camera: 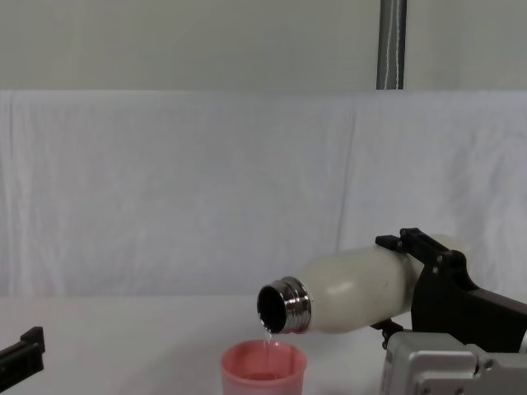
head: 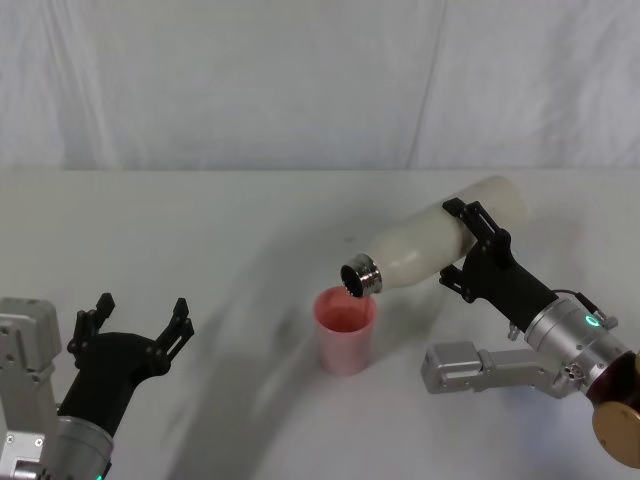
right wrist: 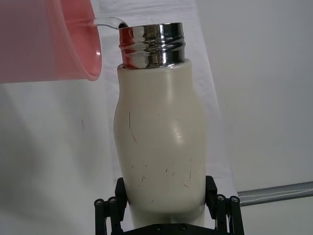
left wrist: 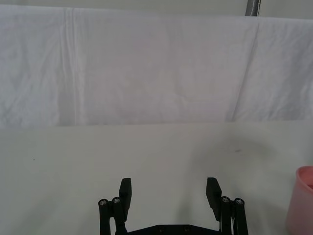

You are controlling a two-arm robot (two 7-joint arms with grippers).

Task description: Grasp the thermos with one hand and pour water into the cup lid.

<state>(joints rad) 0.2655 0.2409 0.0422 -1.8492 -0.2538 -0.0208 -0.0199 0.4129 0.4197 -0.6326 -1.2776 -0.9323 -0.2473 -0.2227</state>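
Observation:
The cream-white thermos (head: pixel 430 241) is tipped almost level, its steel neck (head: pixel 361 278) pointing down over the pink cup lid (head: pixel 345 330) standing on the table. My right gripper (head: pixel 468 245) is shut on the thermos body. In the chest view a thin stream of water falls from the thermos (camera: pixel 350 289) mouth into the cup lid (camera: pixel 263 372). The right wrist view shows the thermos (right wrist: pixel 159 147) between the fingers (right wrist: pixel 113 205) and water passing into the cup lid (right wrist: pixel 46 41). My left gripper (head: pixel 140 322) rests open at the near left, nothing in it; its open fingers (left wrist: pixel 124 193) show in the left wrist view.
A white cloth hangs as a backdrop behind the table. A grey metal pole (camera: pixel 391 45) stands at the back right. The cup lid's edge (left wrist: pixel 303 200) appears at the side of the left wrist view.

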